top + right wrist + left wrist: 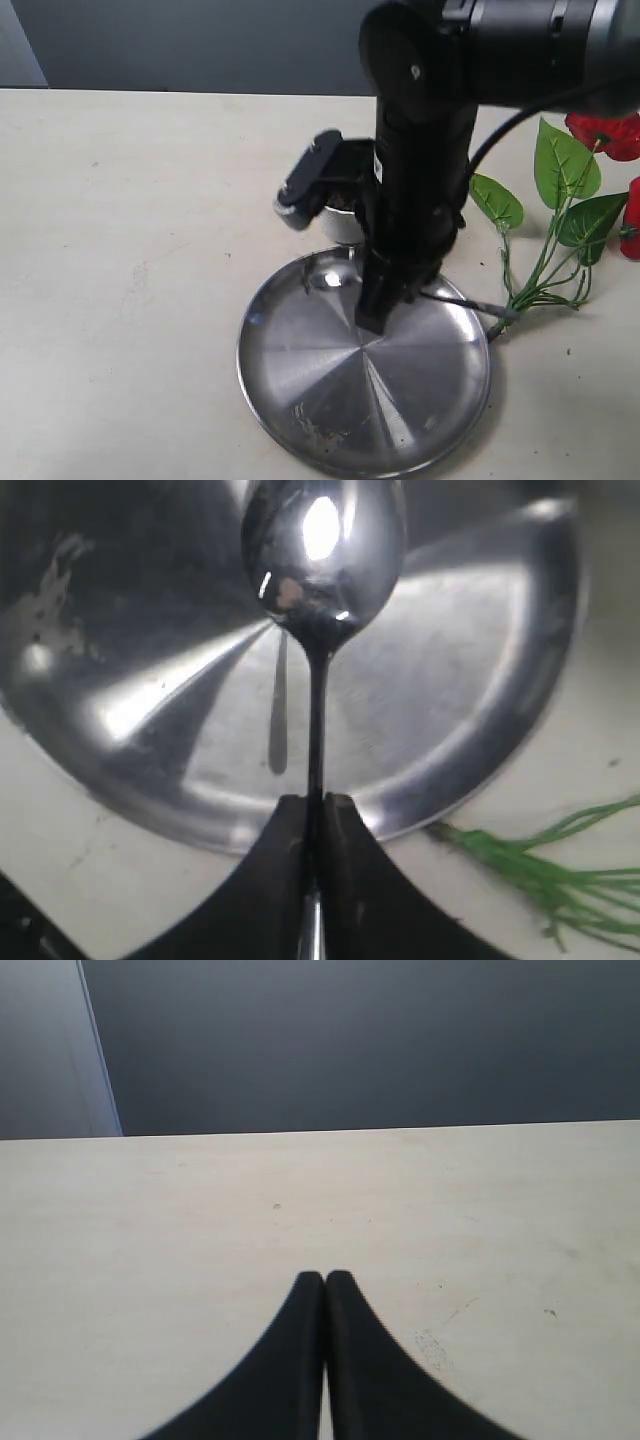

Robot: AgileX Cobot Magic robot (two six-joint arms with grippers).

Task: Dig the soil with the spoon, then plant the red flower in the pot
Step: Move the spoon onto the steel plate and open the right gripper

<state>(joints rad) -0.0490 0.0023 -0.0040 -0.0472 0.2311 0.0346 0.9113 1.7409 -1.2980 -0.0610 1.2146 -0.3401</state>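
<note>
Steel plate (pixel 330 400) sits nearest on the pale table (pixel 130 250); a few dark crumbs of soil (pixel 318 432) cling to its near part. Right gripper (pixel 314 805) is over the plate — its black fingers (pixel 350 865) pinch the thin handle of the spoon (pixel 322 555), whose shiny bowl is held above the plate's surface. Spoon bowl looks clean, only reflections in it.

Right arm (pixel 410 200) stands upright over the far half of the plate and hides most of the pot (pixel 338 222); a bit of white wall shows just behind the plate's far rim. The pot contains dark soil.

Red flower (pixel 560 200) lies flat on the table to the right of the plate, stem ends touching or just beside the plate's rim, blooms farther back at the frame edge.

Left gripper (pixel 325 1278) — jaws pressed together, nothing between them — hangs over bare table, well apart from the rest.
</note>
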